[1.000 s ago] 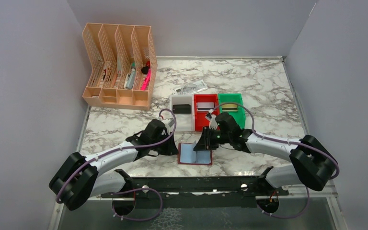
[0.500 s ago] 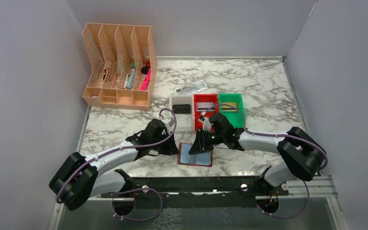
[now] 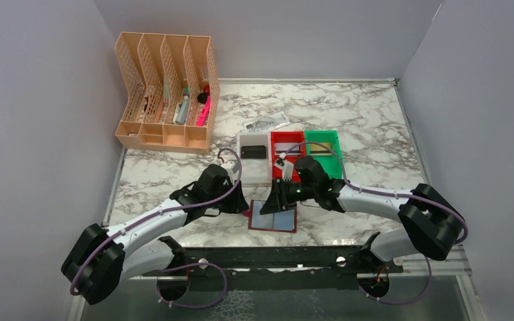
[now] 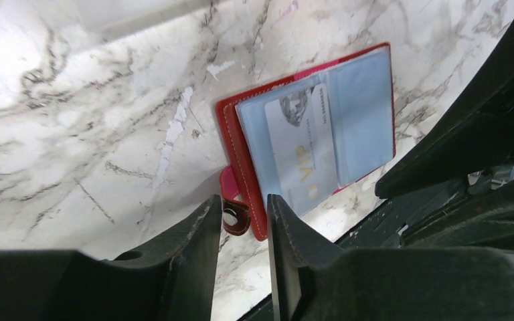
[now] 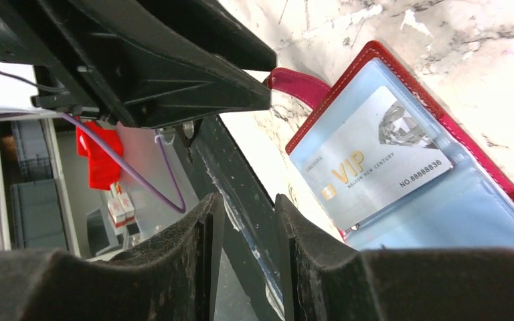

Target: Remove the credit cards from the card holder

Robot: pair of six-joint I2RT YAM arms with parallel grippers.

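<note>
Left claw [image 4: 241, 200] and right claw [image 5: 247, 200] part-open, empty. Holder [image 4: 365, 107] open just past left tips, tab [image 4: 231, 217] in line with gap; card [image 5: 375, 157] up-right of right claw.

White arms [image 3: 152, 218], purple cables [image 5: 140, 182] (black, seemingly textured fingers [image 4: 193, 262]).

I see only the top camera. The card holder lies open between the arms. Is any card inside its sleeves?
Observer: Yes, the left wrist view shows one silver card in a clear sleeve of the card holder.
Operator: What is printed on it?
Observer: The right wrist view shows gold "VIP" letters and a diamond picture.
Operator: Where is the holder's tab?
Observer: The tab lies in the gap of the left jaws, which stand apart.
</note>
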